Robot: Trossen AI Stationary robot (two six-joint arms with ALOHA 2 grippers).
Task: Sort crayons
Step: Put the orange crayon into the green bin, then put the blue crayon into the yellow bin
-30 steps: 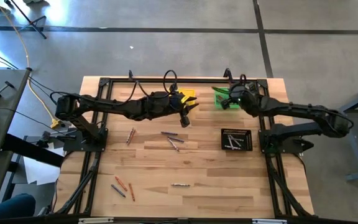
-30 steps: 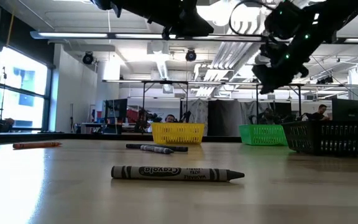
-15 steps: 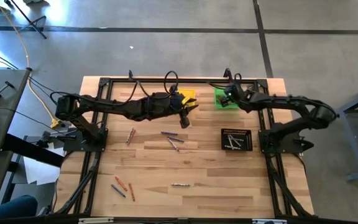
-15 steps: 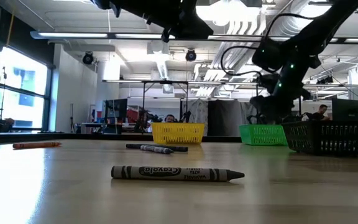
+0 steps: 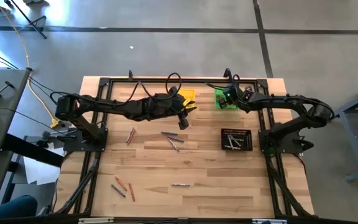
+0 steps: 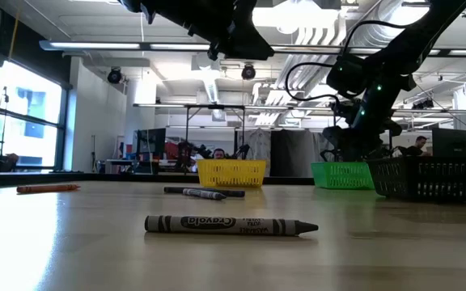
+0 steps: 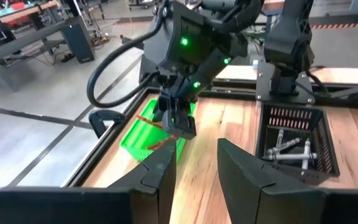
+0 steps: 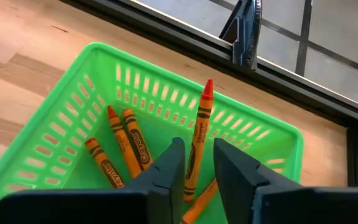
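The right gripper [image 8: 193,168] hangs over the green bin [image 8: 73,102], fingers slightly apart, an orange crayon [image 8: 199,138] dropping between them: the release step. Next it must fetch another from the table. The left gripper [image 7: 196,163] waits open beside the yellow bin [image 5: 187,94].

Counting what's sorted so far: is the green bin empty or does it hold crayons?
Not empty. The green bin holds several orange crayons, seen past the right gripper above it.
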